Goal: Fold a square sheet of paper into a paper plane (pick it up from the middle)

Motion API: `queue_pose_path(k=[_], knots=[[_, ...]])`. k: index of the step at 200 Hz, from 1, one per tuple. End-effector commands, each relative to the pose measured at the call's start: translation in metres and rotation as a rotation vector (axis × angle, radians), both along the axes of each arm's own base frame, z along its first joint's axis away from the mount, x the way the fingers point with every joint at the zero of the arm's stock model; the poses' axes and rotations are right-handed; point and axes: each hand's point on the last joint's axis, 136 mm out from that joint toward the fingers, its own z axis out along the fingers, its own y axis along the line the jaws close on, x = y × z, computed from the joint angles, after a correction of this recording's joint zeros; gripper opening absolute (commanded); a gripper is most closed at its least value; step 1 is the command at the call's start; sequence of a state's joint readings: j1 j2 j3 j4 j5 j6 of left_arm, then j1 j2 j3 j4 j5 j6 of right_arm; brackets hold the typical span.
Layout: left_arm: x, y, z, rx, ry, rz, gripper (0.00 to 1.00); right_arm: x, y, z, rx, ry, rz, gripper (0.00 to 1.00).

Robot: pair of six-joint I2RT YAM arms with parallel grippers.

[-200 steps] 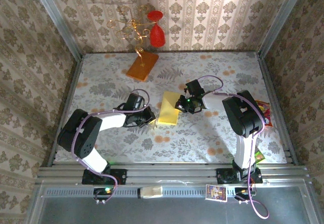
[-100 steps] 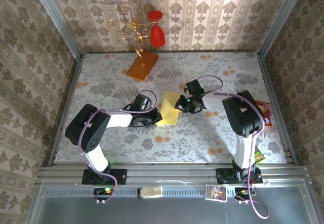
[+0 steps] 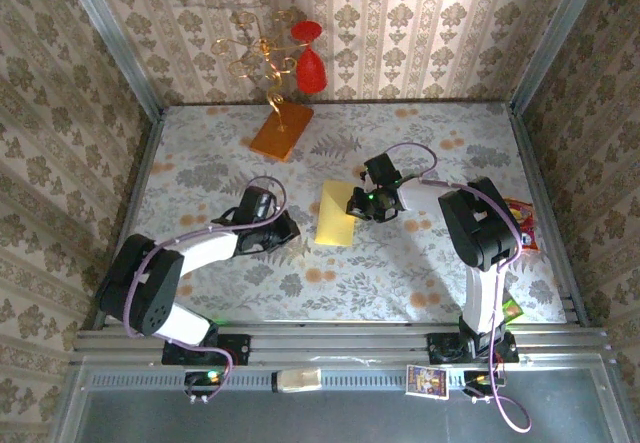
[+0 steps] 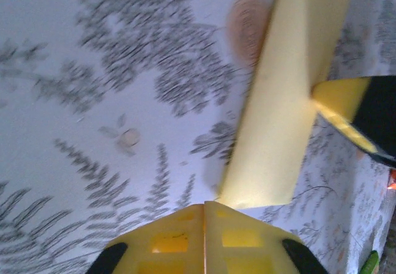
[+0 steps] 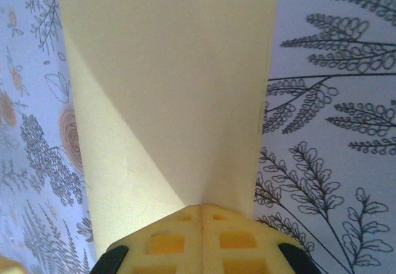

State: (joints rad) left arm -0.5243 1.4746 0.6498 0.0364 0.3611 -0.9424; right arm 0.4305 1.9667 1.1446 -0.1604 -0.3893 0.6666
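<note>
The square sheet of paper (image 3: pixel 335 214) lies mid-table as a pale-yellow folded oblong. My right gripper (image 3: pixel 357 207) is at its right edge. In the right wrist view its jaws (image 5: pixel 202 207) are closed together on the paper (image 5: pixel 173 88), which lies flat under them. My left gripper (image 3: pixel 288 229) sits just left of the sheet, apart from it. In the left wrist view its jaws (image 4: pixel 204 206) are shut with nothing between them, and the paper's near corner (image 4: pixel 272 138) lies just past the tip. A right fingertip (image 4: pixel 343 98) shows at the paper's far side.
An orange-brown slab (image 3: pixel 281 129) carrying a gold wire stand with a red glass (image 3: pixel 310 68) stands at the back. Coloured packets (image 3: pixel 522 221) lie by the right wall. A card (image 3: pixel 425 380) rests on the front rail.
The left gripper pushed right against the paper's left edge half a second ago, then drew back left. The right gripper stayed on the paper's right edge.
</note>
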Motion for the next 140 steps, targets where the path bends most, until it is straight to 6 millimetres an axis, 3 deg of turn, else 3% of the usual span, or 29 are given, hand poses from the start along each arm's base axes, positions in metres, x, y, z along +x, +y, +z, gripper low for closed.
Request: queue_pose_path(k=[1,29,54,106,140], knots=[[0.015,-0.008,0.016,0.008,-0.073,-0.049,0.13,-0.039,0.001,-0.023,-0.064,0.106,0.123,0.07],[0.031,-0.027,0.016,-0.031,-0.088,-0.083,0.16,-0.049,0.032,0.000,0.015,0.067,0.259,0.09],[0.045,-0.041,0.013,-0.061,-0.099,-0.102,0.18,-0.056,0.040,0.011,0.038,0.065,0.323,0.10],[0.054,-0.051,-0.007,-0.073,-0.059,-0.110,0.17,-0.036,0.030,0.051,0.048,-0.018,0.204,0.18],[0.059,-0.050,-0.014,-0.071,-0.055,-0.104,0.17,-0.038,0.007,0.054,0.056,0.011,0.069,0.27]])
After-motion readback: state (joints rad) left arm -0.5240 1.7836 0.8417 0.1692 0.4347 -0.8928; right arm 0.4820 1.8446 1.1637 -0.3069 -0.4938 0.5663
